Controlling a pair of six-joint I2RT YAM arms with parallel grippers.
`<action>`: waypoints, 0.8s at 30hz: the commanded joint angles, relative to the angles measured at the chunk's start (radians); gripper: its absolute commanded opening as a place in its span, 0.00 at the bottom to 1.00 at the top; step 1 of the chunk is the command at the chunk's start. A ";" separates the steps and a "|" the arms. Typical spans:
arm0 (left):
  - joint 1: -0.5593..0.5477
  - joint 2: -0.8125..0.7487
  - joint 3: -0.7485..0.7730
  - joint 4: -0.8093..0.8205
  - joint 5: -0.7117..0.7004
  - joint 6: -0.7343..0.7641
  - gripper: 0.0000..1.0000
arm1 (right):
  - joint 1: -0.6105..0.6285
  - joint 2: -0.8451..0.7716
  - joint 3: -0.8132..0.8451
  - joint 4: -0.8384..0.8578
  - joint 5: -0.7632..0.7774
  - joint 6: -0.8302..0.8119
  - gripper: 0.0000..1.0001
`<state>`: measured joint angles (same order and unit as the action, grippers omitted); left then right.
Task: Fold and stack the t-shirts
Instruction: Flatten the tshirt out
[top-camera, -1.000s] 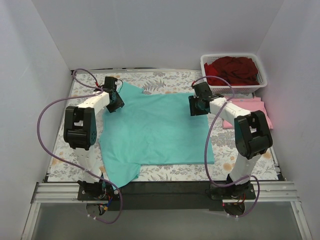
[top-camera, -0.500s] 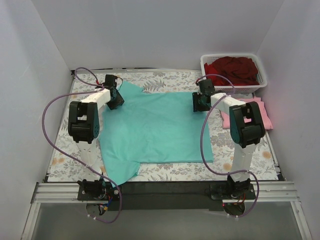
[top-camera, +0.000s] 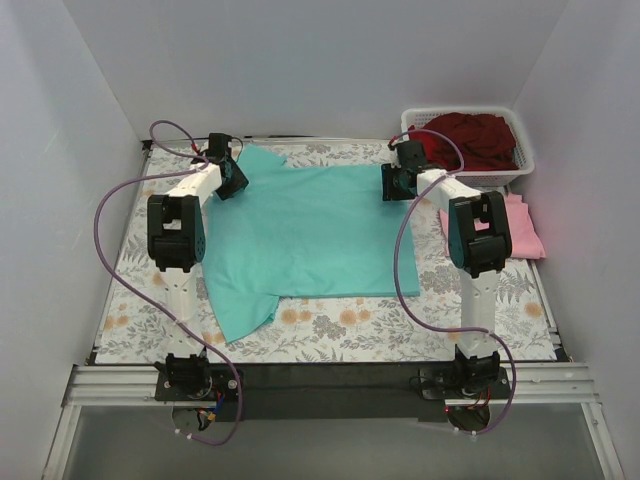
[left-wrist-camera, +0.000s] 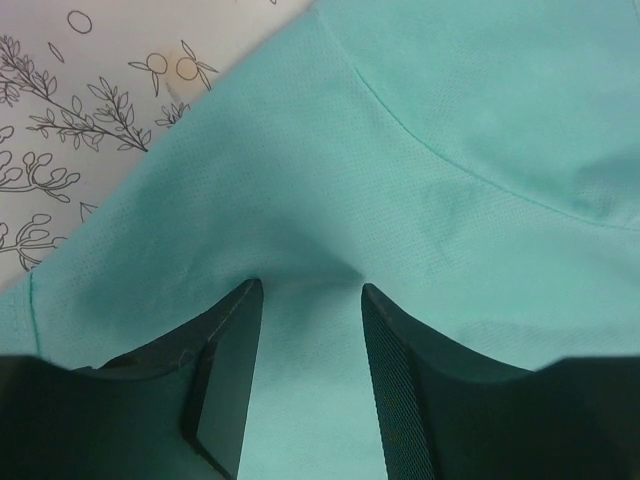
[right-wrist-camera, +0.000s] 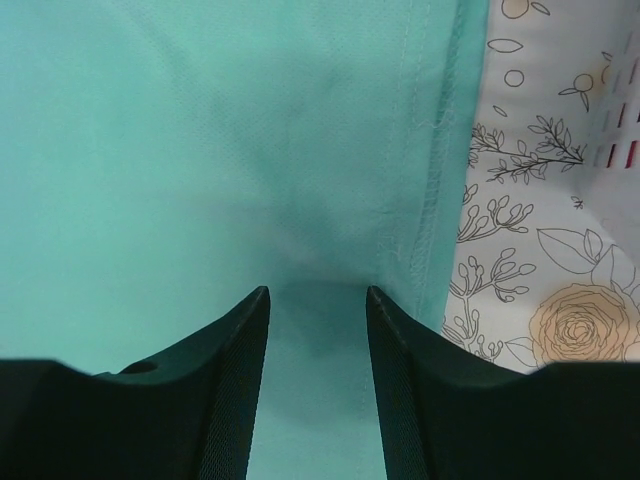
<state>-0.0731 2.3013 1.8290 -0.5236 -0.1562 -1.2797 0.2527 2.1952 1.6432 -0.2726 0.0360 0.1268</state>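
— So, where is the teal-green t-shirt?

— Spread out in the middle of the flowered tablecloth, lying sideways. Its sleeves are toward the left and its straight hem runs down the right side.

— Is it flat?

— Mostly. The body is smooth, and the near-left sleeve sticks out toward the front edge with a soft crease. The fabric is plain with a fine knit, and a curved seam shows in the left wrist view.

— And the pincers?

— The left gripper is at the far-left corner, by the sleeve. Its fingers are part open on the cloth, and creases pull in toward them. The right gripper is at the far-right corner, just inside the stitched hem. It is part open on the fabric too, with the same puckering.

— The other shirts?

— The dark red t-shirts are heaped in the white basket at the far right. The light pink t-shirt lies folded on the table just in front of the basket, apart from the teal one.
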 joint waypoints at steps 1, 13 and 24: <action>0.007 -0.034 0.027 -0.049 0.024 0.020 0.43 | -0.007 -0.067 0.046 -0.022 -0.057 -0.018 0.50; -0.022 -0.566 -0.408 -0.108 0.000 -0.010 0.47 | 0.048 -0.487 -0.316 -0.103 -0.119 0.020 0.50; -0.005 -1.028 -0.947 -0.243 -0.114 -0.135 0.39 | 0.128 -0.870 -0.767 -0.160 -0.168 0.050 0.49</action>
<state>-0.0929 1.3354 0.9546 -0.7055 -0.2085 -1.3651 0.3710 1.4048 0.9226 -0.4065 -0.1104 0.1642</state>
